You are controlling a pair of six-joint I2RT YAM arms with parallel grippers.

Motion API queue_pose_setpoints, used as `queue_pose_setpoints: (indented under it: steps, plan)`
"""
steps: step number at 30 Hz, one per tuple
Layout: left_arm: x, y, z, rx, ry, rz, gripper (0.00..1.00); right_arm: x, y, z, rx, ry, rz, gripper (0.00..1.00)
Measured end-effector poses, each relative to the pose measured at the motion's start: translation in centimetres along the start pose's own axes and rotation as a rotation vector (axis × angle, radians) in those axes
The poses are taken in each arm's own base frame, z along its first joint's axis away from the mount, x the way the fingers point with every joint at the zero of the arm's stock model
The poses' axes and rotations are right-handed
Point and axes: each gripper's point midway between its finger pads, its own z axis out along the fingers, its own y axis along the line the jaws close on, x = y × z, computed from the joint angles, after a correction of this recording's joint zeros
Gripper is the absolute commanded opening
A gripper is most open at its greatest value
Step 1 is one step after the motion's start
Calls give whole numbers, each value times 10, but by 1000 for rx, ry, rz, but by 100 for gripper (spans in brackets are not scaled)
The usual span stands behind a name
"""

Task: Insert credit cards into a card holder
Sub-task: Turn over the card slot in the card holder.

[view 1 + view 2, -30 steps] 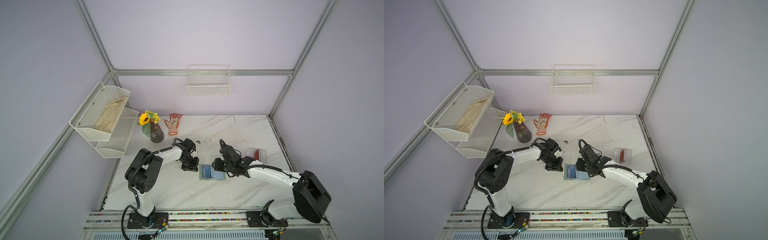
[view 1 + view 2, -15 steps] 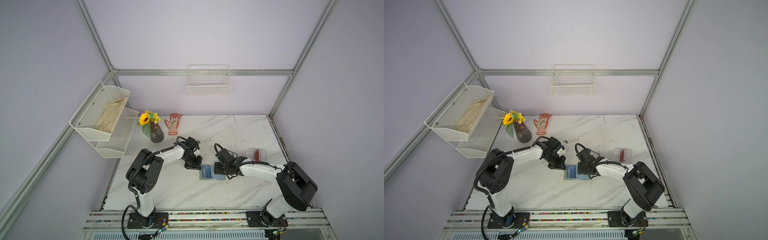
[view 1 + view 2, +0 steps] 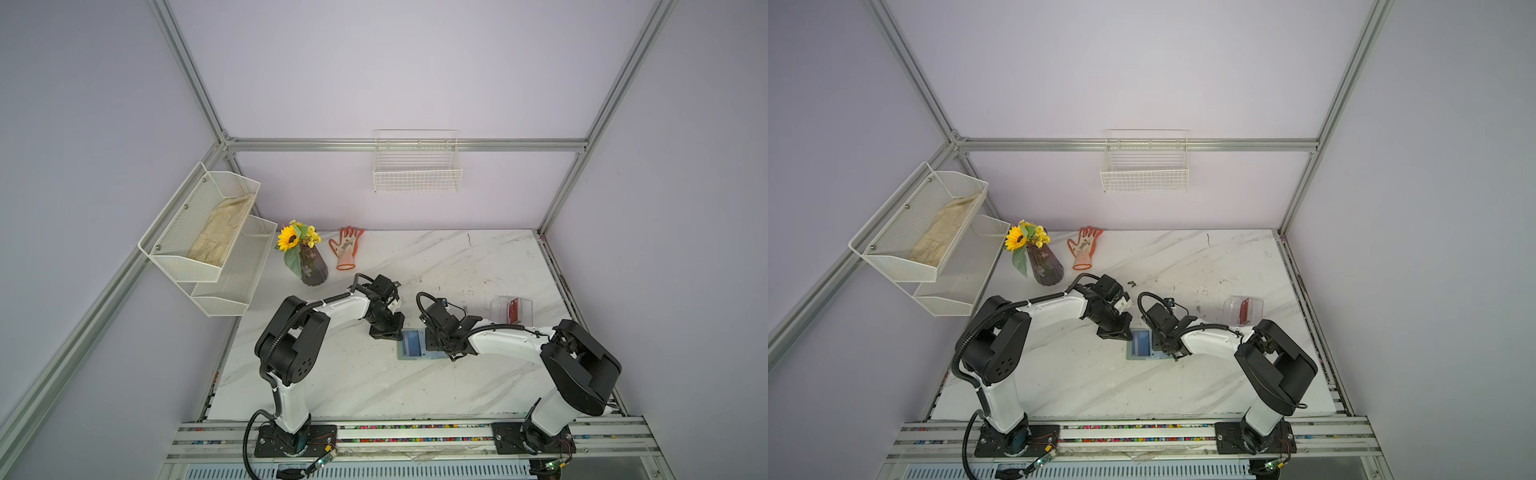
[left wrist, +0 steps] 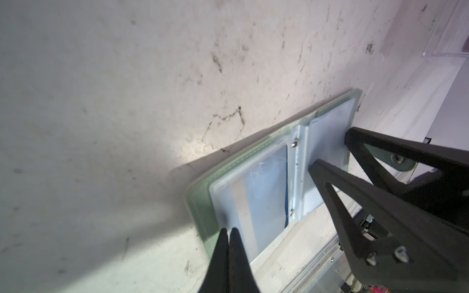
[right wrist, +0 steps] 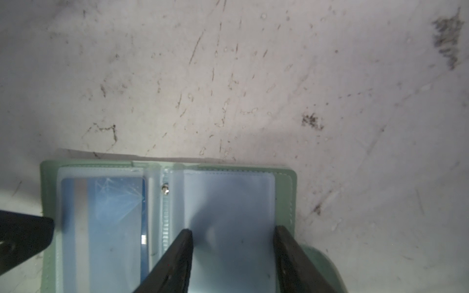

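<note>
The sage-green card holder (image 3: pixel 409 356) (image 3: pixel 1136 357) lies open and flat on the marble table. A blue card (image 5: pixel 111 210) (image 4: pixel 264 192) sits inside its left clear sleeve. My left gripper (image 4: pixel 228 229) (image 3: pixel 388 331) is shut, its tips resting on the holder's left edge (image 4: pixel 200 210). Over the right-hand sleeve (image 5: pixel 228 203) my right gripper (image 5: pixel 233 229) (image 4: pixel 331 148) (image 3: pixel 436 347) stands open, with nothing between the fingers. A red card (image 3: pixel 514 311) (image 3: pixel 1245 309) stands in the clear acrylic box (image 3: pixel 498 307) to the right.
A dark vase with a sunflower (image 3: pixel 309 266) and an orange glove (image 3: pixel 347 249) lie at the back left of the table. A white mesh shelf (image 3: pixel 208 232) hangs on the left wall, a wire basket (image 3: pixel 417 166) on the back wall.
My right arm has swung in and dropped low over the holder's right half. The left gripper has edged closer to the holder's left edge and stayed shut.
</note>
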Motion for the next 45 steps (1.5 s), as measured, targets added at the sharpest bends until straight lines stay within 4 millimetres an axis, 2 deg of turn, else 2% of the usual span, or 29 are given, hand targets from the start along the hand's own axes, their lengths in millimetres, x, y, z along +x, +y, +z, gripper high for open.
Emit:
queue_pose_setpoints:
  steps: [9, 26, 45]
  plan:
    - [-2, 0, 1, 5, -10, 5, 0, -2, 10, 3, 29, -22, -15, 38]
    - [1, 5, 4, 38, -15, -2, 0, 1, 9, -1, 45, 6, -21, 32]
    - [1, 6, 4, 57, -13, -10, 0, 5, 18, -7, 27, 38, -44, 24]
